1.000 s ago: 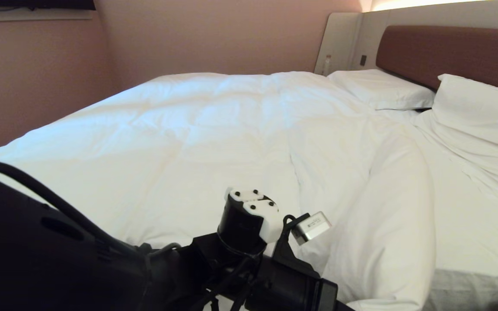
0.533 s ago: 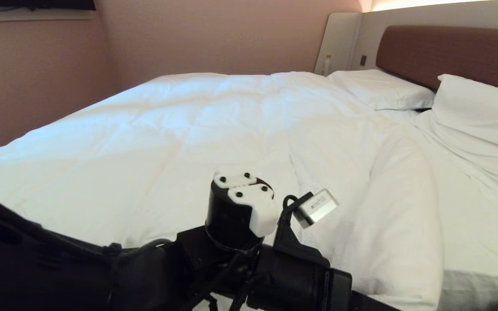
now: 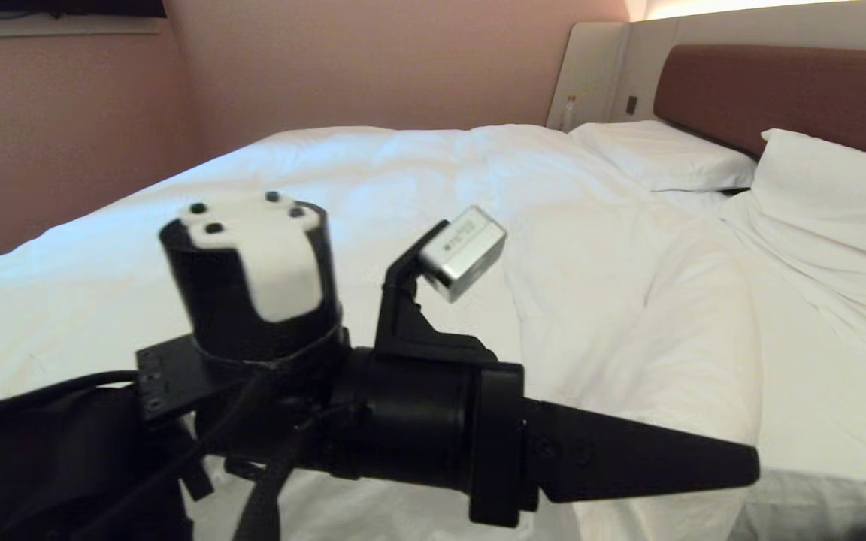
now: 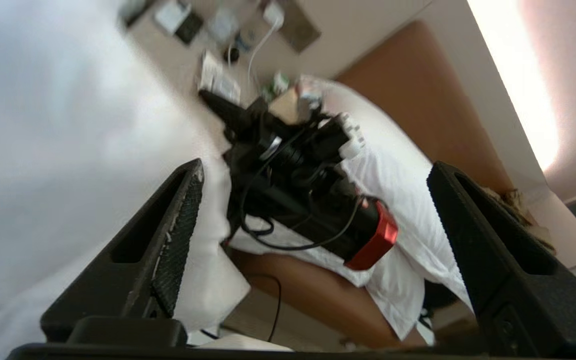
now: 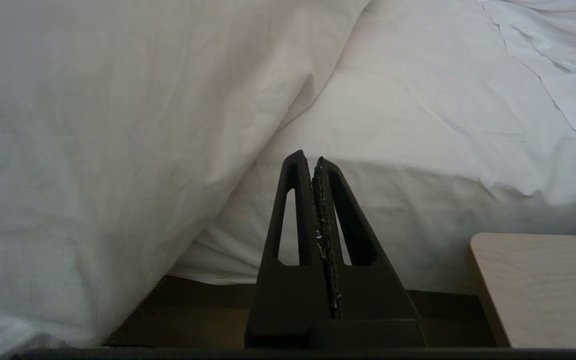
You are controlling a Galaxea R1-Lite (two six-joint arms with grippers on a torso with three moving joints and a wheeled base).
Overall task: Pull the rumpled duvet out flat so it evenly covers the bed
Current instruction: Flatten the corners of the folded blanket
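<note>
mostly the duvet (image 3: pixel 373 218) lies spread over the bed (image 3: pixel 846 436), bunched in a ridge near the pillows (image 3: pixel 666 154). above its near edge the left tool (image 4: pixel 313 240) is spread wide, empty. the right tool (image 5: pixel 314 165), pressed together, sits low beside the mattress.

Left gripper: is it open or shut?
Open. The left gripper has its two black fingers far apart, nothing between them.

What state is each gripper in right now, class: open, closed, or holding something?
Left gripper: open, holding nothing, raised above the duvet.
Right gripper: closed, empty, parked low beside the bed.
</note>
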